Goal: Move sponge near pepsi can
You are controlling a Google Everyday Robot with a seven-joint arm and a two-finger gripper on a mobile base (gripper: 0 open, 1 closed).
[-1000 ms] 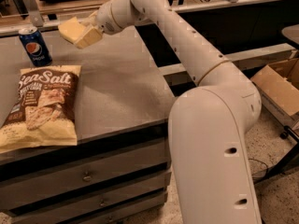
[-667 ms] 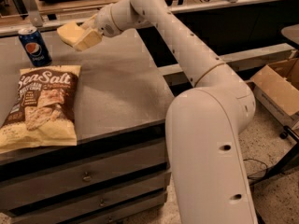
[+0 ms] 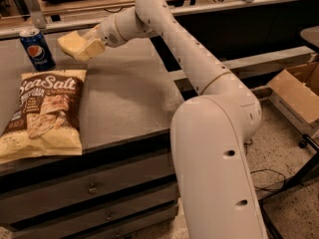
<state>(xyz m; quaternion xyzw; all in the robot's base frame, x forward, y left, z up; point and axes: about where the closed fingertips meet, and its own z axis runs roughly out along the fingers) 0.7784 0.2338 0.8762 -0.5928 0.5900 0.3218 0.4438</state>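
The pepsi can [image 3: 38, 49], blue with the round logo and a silver top, stands upright at the far left of the grey table [image 3: 124, 98]. The pale-yellow sponge [image 3: 73, 42] is held in my gripper [image 3: 84, 47], just above the table. It hangs a short way to the right of the can, with a small gap between them. My gripper is shut on the sponge, with one tan finger [image 3: 92, 48] showing along its right side. My white arm reaches in from the right.
A large Sea Salt chip bag [image 3: 44, 112] lies flat at the table's front left, below the can. Drawers sit under the table front. A cardboard box [image 3: 299, 91] is on the floor at right. A wooden shelf runs behind the table.
My gripper has carried the sponge a little to the left, closer to the pepsi can. The can and the chip bag have not moved.
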